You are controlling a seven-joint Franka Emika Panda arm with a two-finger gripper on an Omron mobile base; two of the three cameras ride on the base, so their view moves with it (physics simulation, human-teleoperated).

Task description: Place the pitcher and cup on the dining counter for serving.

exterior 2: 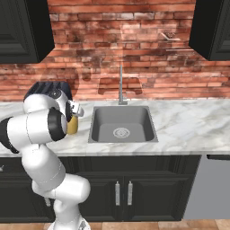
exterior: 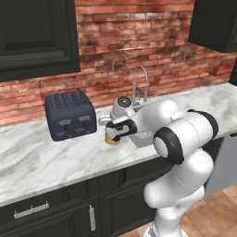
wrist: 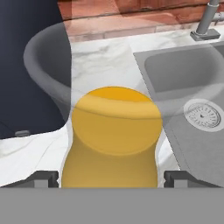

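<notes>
The mustard-amber pitcher (wrist: 113, 135) stands on the marble worktop (exterior: 41, 157) between the toaster and the sink. In the hand view its rounded body sits right between my two fingertips, and its paler neck flares out as a see-through grey shape above. My gripper (wrist: 111, 177) is open around the body, with a thin gap showing on each side. In the left base view the hand comes in from the right onto the pitcher (exterior: 111, 140) (exterior 2: 72, 126) and covers most of it. The cup and the dining counter are out of view.
A dark blue toaster (exterior: 70, 115) stands just left of the pitcher, close to my hand. The sink (exterior 2: 121, 123) with its faucet (exterior 2: 120, 85) lies to the right. Behind is a brick wall, with black cabinets overhead.
</notes>
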